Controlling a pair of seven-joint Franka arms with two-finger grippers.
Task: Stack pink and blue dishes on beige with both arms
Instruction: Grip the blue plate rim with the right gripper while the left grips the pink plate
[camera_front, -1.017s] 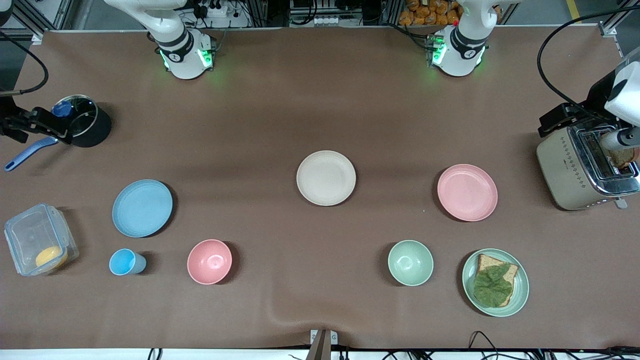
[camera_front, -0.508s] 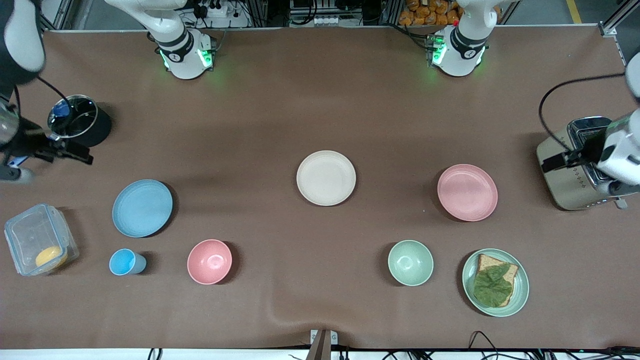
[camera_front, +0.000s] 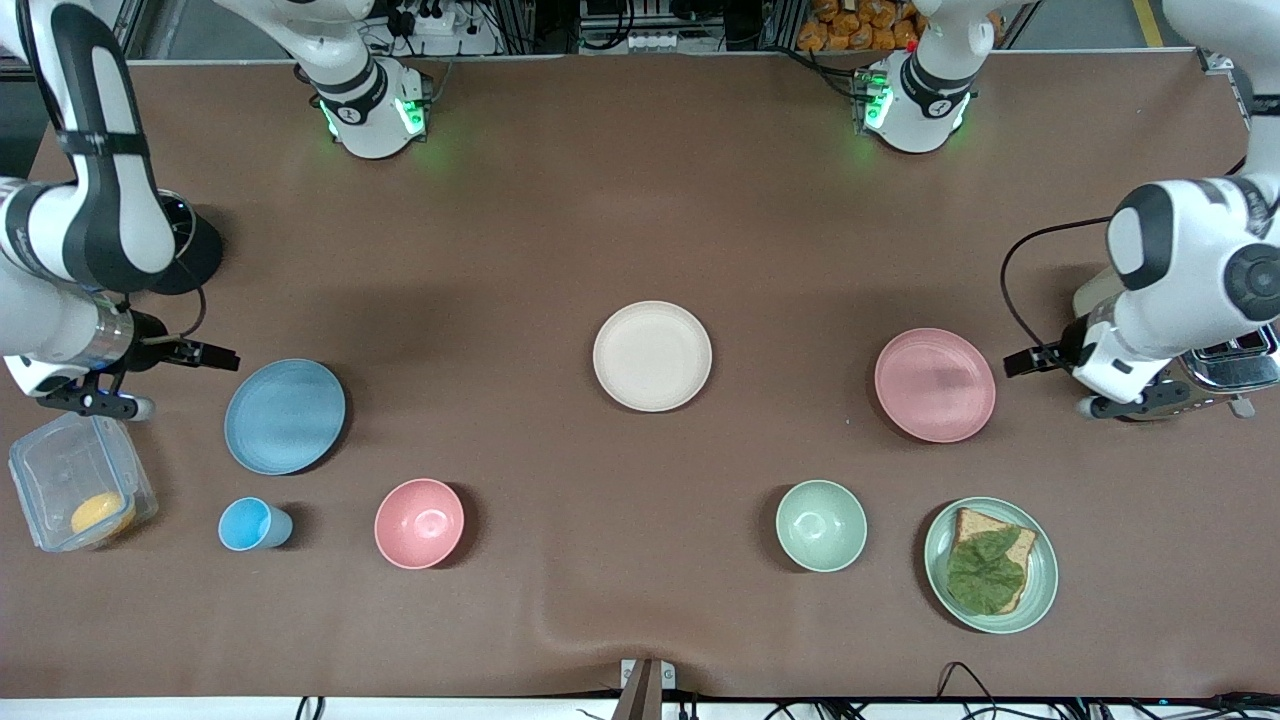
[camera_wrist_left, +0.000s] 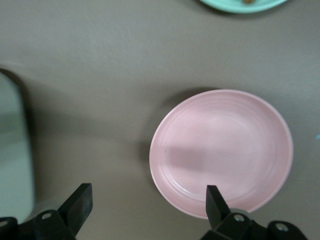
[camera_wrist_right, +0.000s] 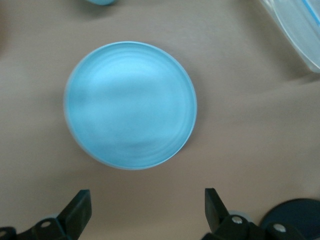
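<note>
The cream-beige plate (camera_front: 652, 356) lies bare at the table's middle. The pale pink plate (camera_front: 935, 385) lies toward the left arm's end, and the light blue plate (camera_front: 285, 416) toward the right arm's end; both are empty. My left gripper (camera_front: 1025, 362) hangs open just off the pink plate's rim, beside the toaster. In the left wrist view the pink plate (camera_wrist_left: 222, 152) sits ahead of the open left gripper (camera_wrist_left: 147, 205). My right gripper (camera_front: 205, 355) hangs open beside the blue plate. The right wrist view has the blue plate (camera_wrist_right: 131, 105) ahead of the open right gripper (camera_wrist_right: 146, 206), which holds nothing.
A toaster (camera_front: 1215, 370) is partly hidden by the left arm. A black pot (camera_front: 195, 255) and a clear box (camera_front: 80, 480) stand at the right arm's end. Nearer the camera stand a blue cup (camera_front: 250, 524), pink bowl (camera_front: 419, 523), green bowl (camera_front: 821, 525) and green plate with bread (camera_front: 990, 565).
Both arms have swung in from the table's ends. The right gripper has left the pot for the blue plate's edge; the left gripper has left the toaster for the pink plate's edge.
</note>
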